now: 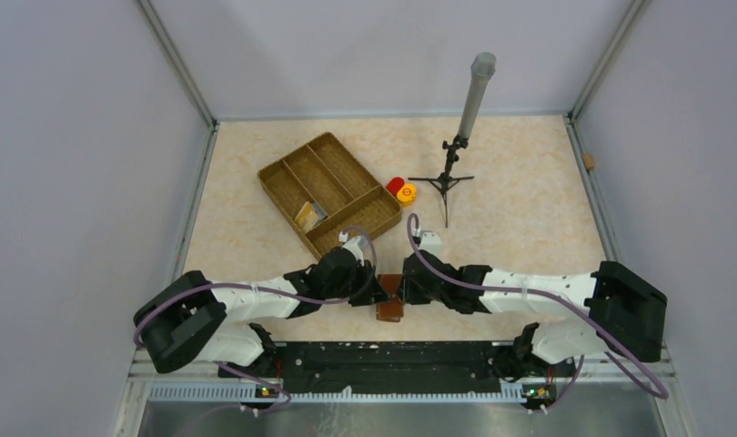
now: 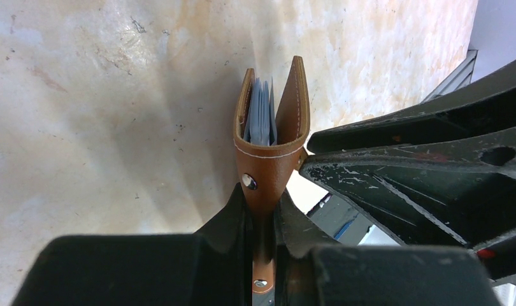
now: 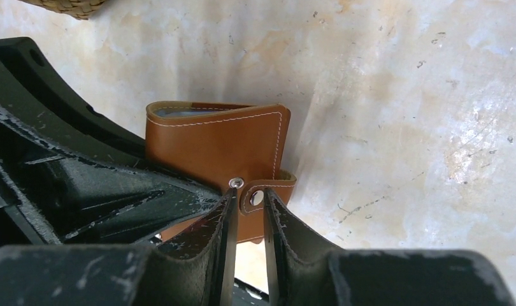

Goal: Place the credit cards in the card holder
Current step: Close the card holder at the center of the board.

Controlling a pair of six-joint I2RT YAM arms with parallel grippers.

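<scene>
The reddish-brown card holder (image 1: pixel 389 309) lies between my two grippers near the table's front edge. In the left wrist view, my left gripper (image 2: pixel 263 197) is shut on the card holder's (image 2: pixel 271 159) folded spine and holds it edge-on. Pale blue-grey plastic sleeves (image 2: pixel 260 118) stand inside it between the two flaps. In the right wrist view, my right gripper (image 3: pixel 249 194) is only slightly open. Its tips are at the clasp strap (image 3: pixel 268 191) of the card holder (image 3: pixel 217 146), beside the snap stud. A yellowish card (image 1: pixel 310 215) lies in the wicker tray. My left gripper (image 1: pixel 376 293) and right gripper (image 1: pixel 406 289) face each other.
A divided wicker tray (image 1: pixel 292 173) stands behind the grippers, left of centre. Red (image 1: pixel 395 185) and orange (image 1: pixel 407 192) round caps lie to its right. A small tripod with a grey tube (image 1: pixel 449 175) stands at the back right. Grey walls close the sides.
</scene>
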